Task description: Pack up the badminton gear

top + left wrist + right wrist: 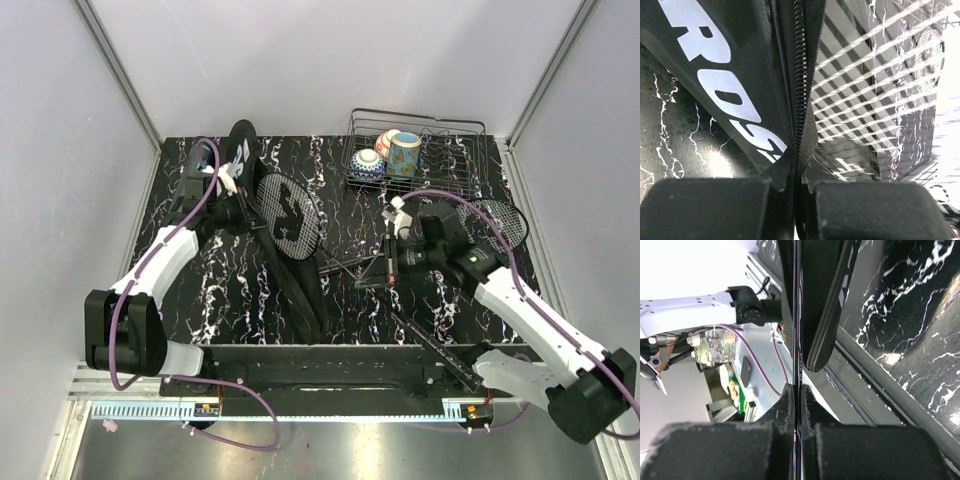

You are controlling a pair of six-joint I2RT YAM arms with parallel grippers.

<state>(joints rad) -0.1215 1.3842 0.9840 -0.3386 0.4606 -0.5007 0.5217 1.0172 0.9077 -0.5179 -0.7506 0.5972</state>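
Black white-veined desk [240, 290]. Near centre: right pincer [800, 395] pressed together on thin racket shaft [799, 330]. Bag [730, 75] laid from near centre to far-left corner, zip edge pinched by left pincer [800, 197]; strung head [288, 215] seen at its opening. Wire basket [465, 160] at far-right corner. Pale walls [300, 60] enclosing.

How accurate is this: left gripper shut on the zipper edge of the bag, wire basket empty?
One error: the wire basket holds painted cups, as the top external view shows. The left gripper is indeed shut on the zipper edge of the bag.
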